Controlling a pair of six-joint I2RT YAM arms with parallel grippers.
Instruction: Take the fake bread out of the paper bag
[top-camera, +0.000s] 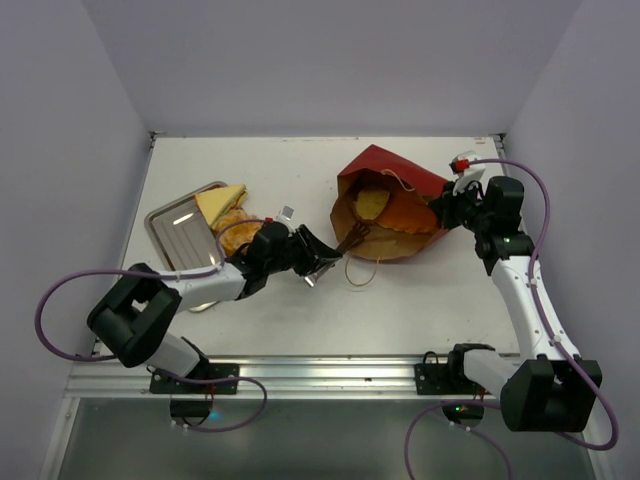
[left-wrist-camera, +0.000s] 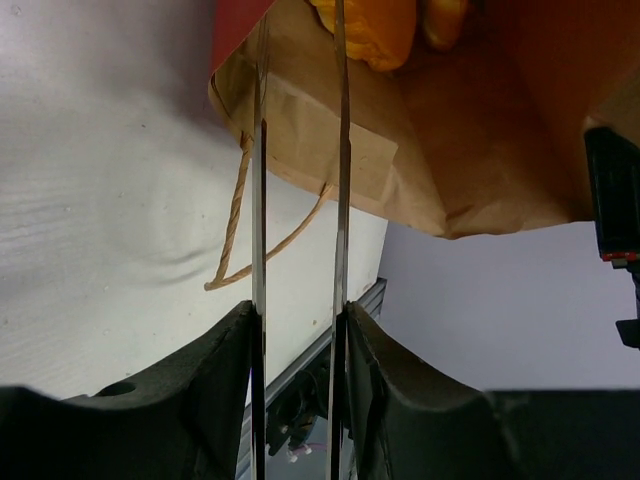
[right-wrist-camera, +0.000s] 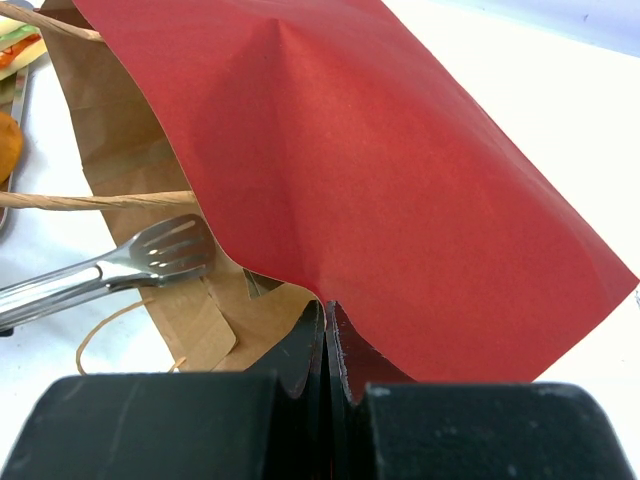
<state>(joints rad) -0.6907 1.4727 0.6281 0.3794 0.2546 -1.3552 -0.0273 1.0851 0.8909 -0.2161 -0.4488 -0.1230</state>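
The dark red paper bag lies on its side, its brown mouth facing left. Golden fake bread shows inside it, seen up close as orange pieces. A pale sandwich wedge and a round bun rest at the metal tray. My left gripper holds metal tongs, whose two blades stand apart and point into the bag's mouth. My right gripper is shut on the bag's upper red edge, holding it lifted.
The tongs' slotted head sits at the bag's lower lip. One tan cord handle trails onto the white table in front of the bag. The tray lies at the far left, with walls close behind and to both sides.
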